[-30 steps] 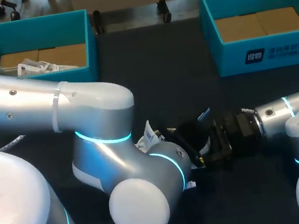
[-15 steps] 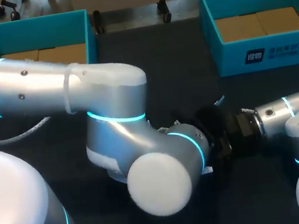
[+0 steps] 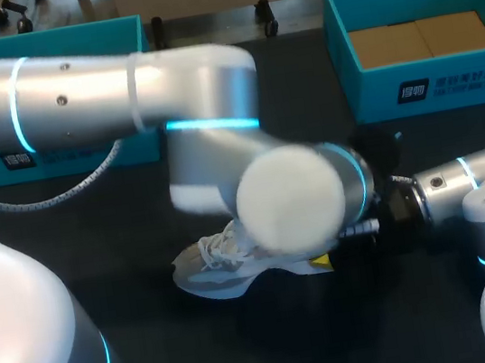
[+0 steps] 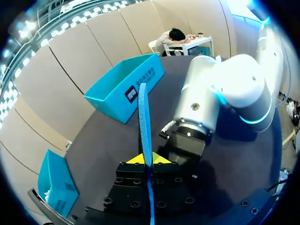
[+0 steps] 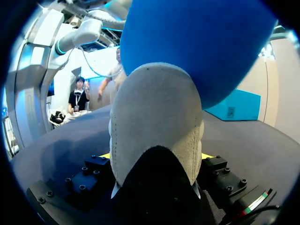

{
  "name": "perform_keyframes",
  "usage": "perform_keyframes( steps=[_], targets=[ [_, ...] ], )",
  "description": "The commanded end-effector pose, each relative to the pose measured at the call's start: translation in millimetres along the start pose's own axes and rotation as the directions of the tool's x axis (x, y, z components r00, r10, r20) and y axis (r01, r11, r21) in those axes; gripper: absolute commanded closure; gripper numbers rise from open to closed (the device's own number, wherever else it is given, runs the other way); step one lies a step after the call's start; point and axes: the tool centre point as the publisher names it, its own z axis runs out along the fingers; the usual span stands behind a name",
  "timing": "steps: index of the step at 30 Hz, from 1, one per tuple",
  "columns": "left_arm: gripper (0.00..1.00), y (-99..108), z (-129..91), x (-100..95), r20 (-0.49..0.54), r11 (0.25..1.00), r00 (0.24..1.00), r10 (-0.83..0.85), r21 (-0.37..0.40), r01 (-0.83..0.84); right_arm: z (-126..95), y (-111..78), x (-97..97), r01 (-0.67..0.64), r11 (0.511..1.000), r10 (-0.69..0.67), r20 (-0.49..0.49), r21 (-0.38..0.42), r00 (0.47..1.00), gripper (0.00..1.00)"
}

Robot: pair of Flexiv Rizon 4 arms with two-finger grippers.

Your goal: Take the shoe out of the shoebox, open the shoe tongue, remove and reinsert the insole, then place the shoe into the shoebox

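Observation:
A white and grey shoe lies on its sole on the dark table, toe toward my left side. My right gripper comes in from the right at its heel. In the right wrist view the grey heel fills the space between that gripper's fingers, which press it from both sides. My left gripper is shut on a thin blue insole, seen edge-on and sticking out ahead of it. The same insole hangs above the heel. My left arm's elbow hides the middle of the shoe.
A teal shoebox stands at the back right with brown card on its floor. A second teal shoebox sits at the back left, mostly behind my left arm. Both boxes also show beyond the left gripper.
My left arm has swung up and to the right, carrying the insole away from the shoe. The shoe's front, hidden before, now shows on the table. The right arm has stayed put.

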Motion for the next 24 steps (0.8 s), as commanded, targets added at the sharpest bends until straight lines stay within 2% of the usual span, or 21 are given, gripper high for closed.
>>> perform_keyframes(
  steps=[1, 8, 13, 16, 18, 24],
  targets=[
    [1.0, -8, -5, -14.0, -0.089, 1.0, 0.996, -0.005, -0.023, 0.003, 1, 0.9, 1.3, -0.001, 1.0, 0.001, 0.001, 0.005, 1.0, 1.0],
    [1.0, -22, -19, -21.8, -0.193, 1.0, 0.981, -0.011, -0.01, 0.01, 1, 0.9, 1.3, -0.001, 1.0, 0.001, 0.001, 0.005, 1.0, 1.0],
    [1.0, -35, -43, -32.5, -0.344, 0.999, 0.939, 0.005, 0.047, 0.012, 1, 0.9, 1.3, -0.001, 1.0, 0.001, 0.001, 0.005, 1.0, 1.0],
    [1.0, -45, -63, -38.4, -0.386, 0.996, 0.922, 0.016, 0.09, 0.02, 1, 0.9, 1.3, -0.001, 1.0, 0.001, 0.001, 0.005, 1.0, 1.0],
    [1.0, -51, -76, -43.0, -0.393, 0.993, 0.919, 0.027, 0.114, 0.019, 1, 0.9, 1.3, -0.001, 1.0, 0.001, 0.001, 0.005, 1.0, 1.0],
    [1.0, -51, -76, -43.0, -0.393, 0.993, 0.919, 0.027, 0.114, 0.019, 1, 0.9, 1.3, -0.001, 1.0, 0.001, 0.001, 0.005, 1.0, 1.0]
  ],
)
